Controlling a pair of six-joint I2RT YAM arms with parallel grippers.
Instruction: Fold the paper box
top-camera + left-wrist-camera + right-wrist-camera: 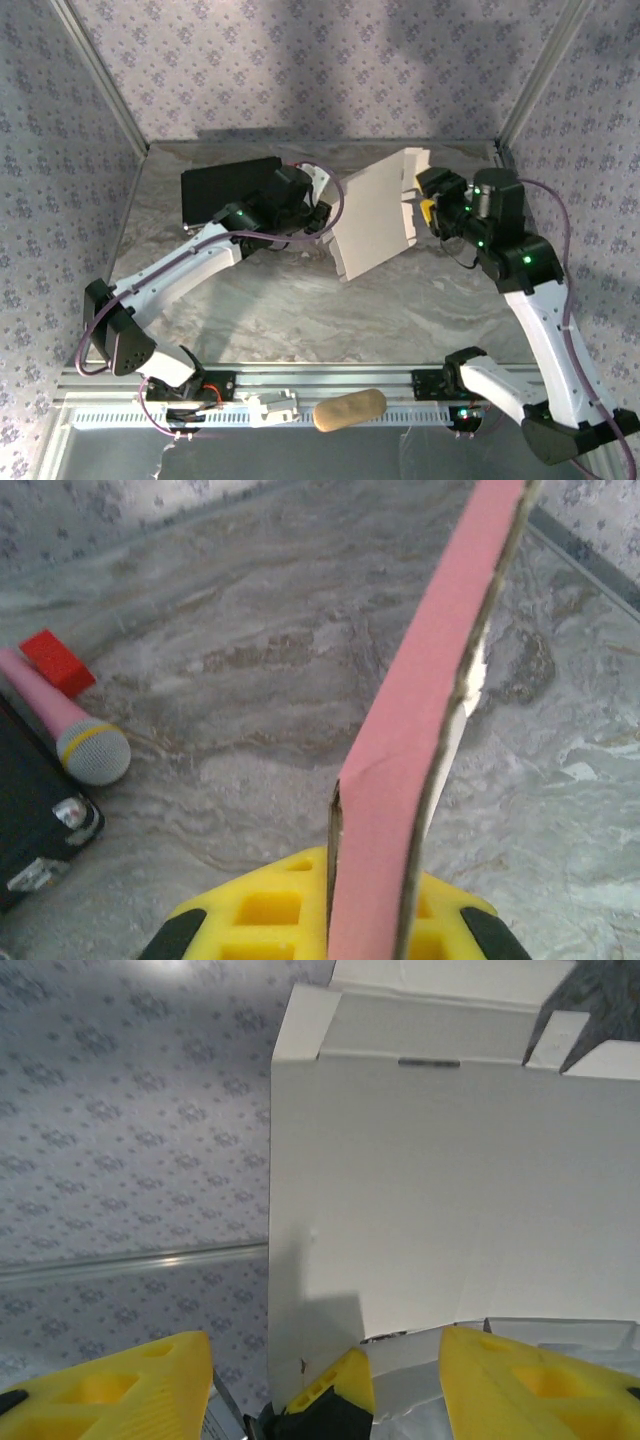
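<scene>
Because the left gripper [340, 880] is clenched on one edge of the box [375, 225] while the right gripper [320, 1350] stands released, jaws apart, close against the pale inner face, the whole sheet hangs on a single pinch. The box is held on edge above the table [300, 310], near the far edge and right of the middle, tilted, its flaps not yet folded in. The likeliest trouble is that the thin cardboard swings or slips in that one grip, since nothing steadies its other side. If the right jaws close away from a crease, they could buckle a panel or crush a flap instead of folding it. A hard push from the right could also tear the edge out of the left fingers and drop the box toward the black case [225, 190].
</scene>
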